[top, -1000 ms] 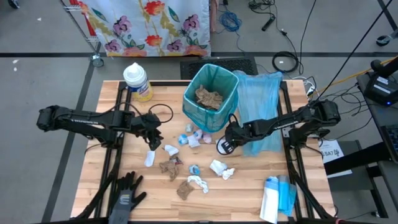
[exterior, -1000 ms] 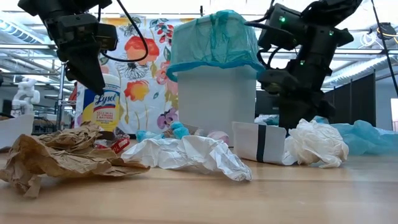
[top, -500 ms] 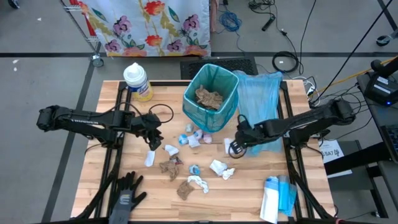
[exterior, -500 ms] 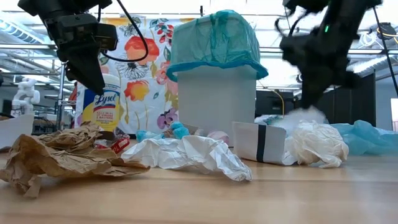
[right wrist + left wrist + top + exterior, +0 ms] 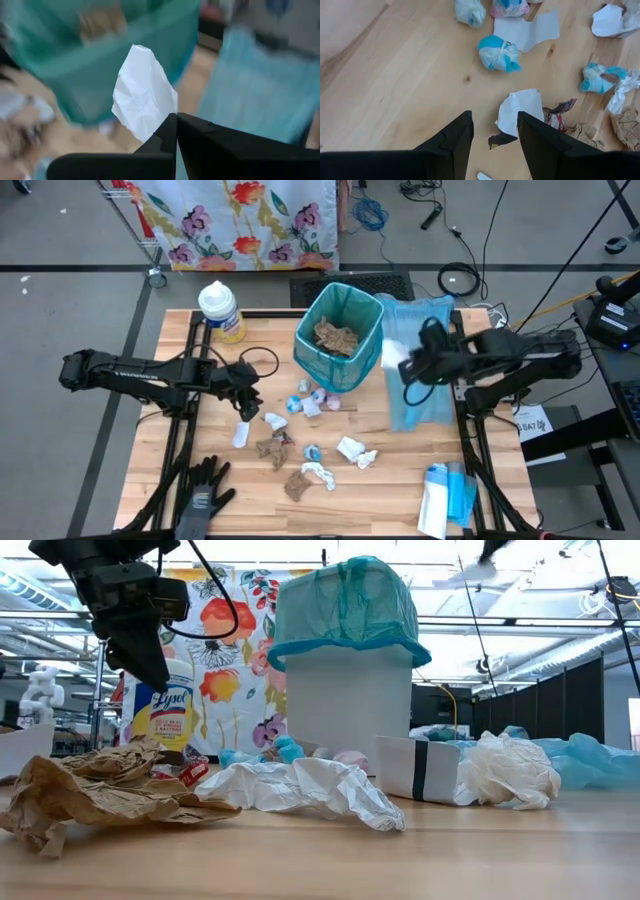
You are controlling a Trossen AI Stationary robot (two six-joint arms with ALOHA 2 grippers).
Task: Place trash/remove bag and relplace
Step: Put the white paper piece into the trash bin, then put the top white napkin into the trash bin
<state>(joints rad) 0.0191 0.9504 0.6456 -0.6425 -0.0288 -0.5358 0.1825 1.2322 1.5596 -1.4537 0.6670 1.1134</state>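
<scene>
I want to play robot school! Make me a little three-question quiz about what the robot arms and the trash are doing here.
1. True or false: the right gripper is shut on a white paper scrap.
2. What already lies inside the lined bin? A) a brown paper wad B) a black glove C) a spray bottle
3. Fill in: the left gripper hovers with its fingers ____ above scraps on the table.

Key:
1. True
2. A; the brown paper wad shows in the high view.
3. open
</scene>
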